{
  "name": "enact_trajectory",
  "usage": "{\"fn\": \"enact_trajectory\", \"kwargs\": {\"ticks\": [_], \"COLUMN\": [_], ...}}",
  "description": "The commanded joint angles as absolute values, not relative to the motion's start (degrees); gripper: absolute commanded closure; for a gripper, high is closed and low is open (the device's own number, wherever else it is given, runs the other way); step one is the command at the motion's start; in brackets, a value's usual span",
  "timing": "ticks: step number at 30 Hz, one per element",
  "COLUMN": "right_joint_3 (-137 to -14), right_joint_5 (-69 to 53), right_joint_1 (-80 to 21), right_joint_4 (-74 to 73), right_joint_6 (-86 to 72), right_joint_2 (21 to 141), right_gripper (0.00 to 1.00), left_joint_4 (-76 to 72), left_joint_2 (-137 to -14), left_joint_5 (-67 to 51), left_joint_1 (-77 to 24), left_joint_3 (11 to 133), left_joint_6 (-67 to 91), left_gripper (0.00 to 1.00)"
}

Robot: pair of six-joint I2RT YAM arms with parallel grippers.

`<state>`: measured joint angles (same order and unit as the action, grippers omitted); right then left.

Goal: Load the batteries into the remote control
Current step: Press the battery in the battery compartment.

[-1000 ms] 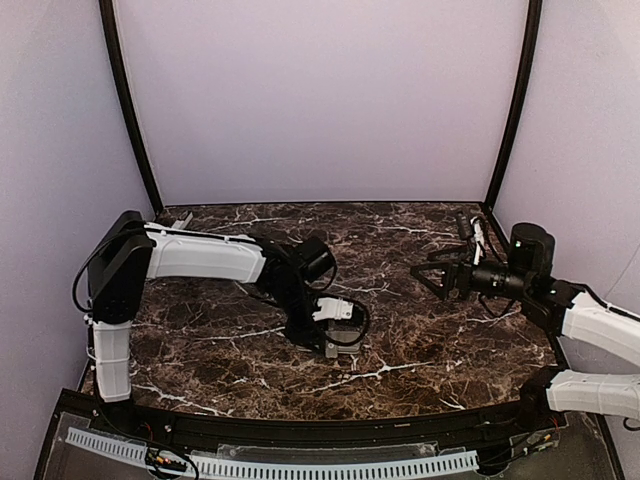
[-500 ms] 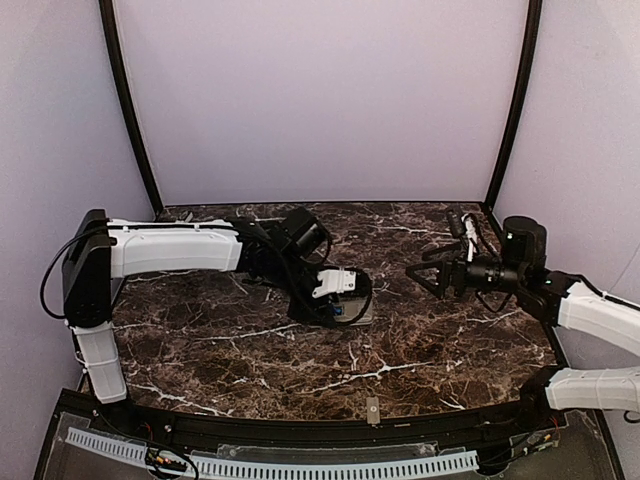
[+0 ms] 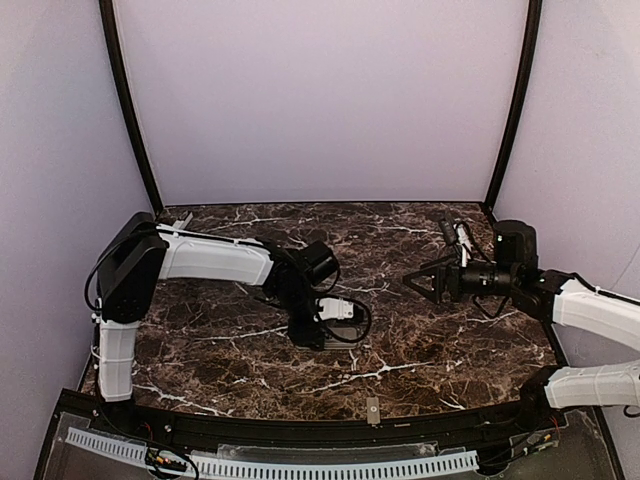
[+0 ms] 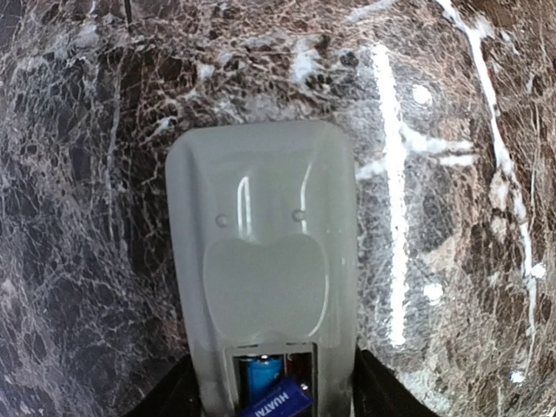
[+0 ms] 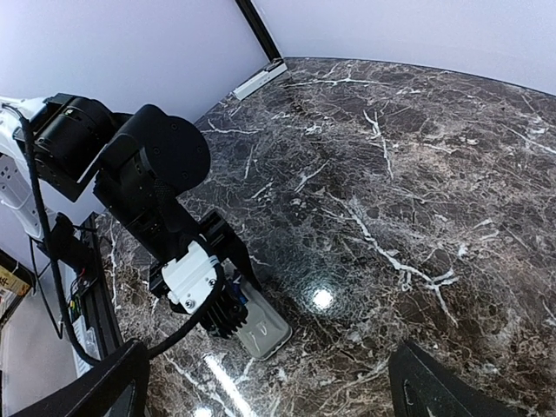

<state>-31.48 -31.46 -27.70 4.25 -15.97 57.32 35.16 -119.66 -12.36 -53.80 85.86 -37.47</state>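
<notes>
The remote control [image 4: 261, 261] lies back-up on the marble, also seen in the overhead view [image 3: 342, 337] and the right wrist view [image 5: 268, 330]. Its battery bay is open. One of the batteries [image 4: 259, 373] sits in the left slot, and a second blue one [image 4: 282, 405] lies askew across the bay's mouth. My left gripper [image 4: 271, 395] straddles that end, with its fingers [image 4: 165, 395] close along both long sides; contact is unclear. My right gripper [image 3: 420, 283] hangs open in the air to the right, with nothing between its fingers [image 5: 87, 391].
A narrow pale grey bar [image 5: 259, 81] lies along the back left corner by the black frame post [image 3: 130, 110]. Purple walls close in the table on three sides. The left arm's wrist and cable [image 5: 148, 174] stand over the remote's near end.
Half a second ago the left arm was stretched further back and to the right; it has drawn back nearer, and the remote came with it. The right gripper edged left.
</notes>
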Motion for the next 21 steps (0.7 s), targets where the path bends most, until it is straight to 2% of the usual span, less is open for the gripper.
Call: {"fn": "enact_trajectory", "kwargs": {"ticks": [1, 2, 3, 4, 6, 8, 15, 18, 21], "right_joint_3": [-31.57, -31.6, -31.57, -31.5, -31.4, -31.47, -31.02, -30.29, -29.5], "right_joint_5": [-31.57, -31.68, -31.83, -31.75, -31.65, -31.61, -30.59, -30.86, -31.29], "right_joint_1": [-27.16, -27.07, -27.03, -26.97, -26.86, -26.64, -25.2, -24.86, -24.87], "right_joint_4": [3.68, 3.43, 3.28, 3.18, 3.09, 2.71, 0.48, 0.18, 0.18], "right_joint_6": [-16.35, -16.3, -16.34, -16.35, -16.41, -16.52, -17.17, -17.94, -18.68], "right_joint_2": [56.47, 56.49, 56.38, 56.24, 55.66, 54.98, 50.93, 49.4, 48.5], "right_gripper": [0.05, 0.05, 0.05, 0.05, 0.05, 0.05, 0.05, 0.05, 0.05], "left_joint_4": [39.93, 41.18, 41.95, 43.01, 43.82, 43.96, 37.83, 34.32, 28.69], "left_joint_2": [-120.75, -120.74, -120.47, -120.09, -118.36, -115.74, -105.89, -105.04, -104.12], "left_joint_5": [-11.02, -10.87, -10.67, -10.52, -9.14, -7.29, -7.32, -10.31, -6.64], "left_joint_1": [-54.16, -54.21, -54.31, -54.71, -55.82, -57.4, -67.49, -70.11, -70.25], "left_joint_3": [86.98, 87.52, 88.81, 89.45, 90.71, 91.07, 83.73, 80.07, 77.13], "left_joint_6": [-37.79, -37.51, -37.25, -36.69, -36.12, -35.74, -32.08, -29.05, -22.26], "left_gripper": [0.34, 0.24, 0.19, 0.1, 0.02, 0.01, 0.07, 0.2, 0.33]}}
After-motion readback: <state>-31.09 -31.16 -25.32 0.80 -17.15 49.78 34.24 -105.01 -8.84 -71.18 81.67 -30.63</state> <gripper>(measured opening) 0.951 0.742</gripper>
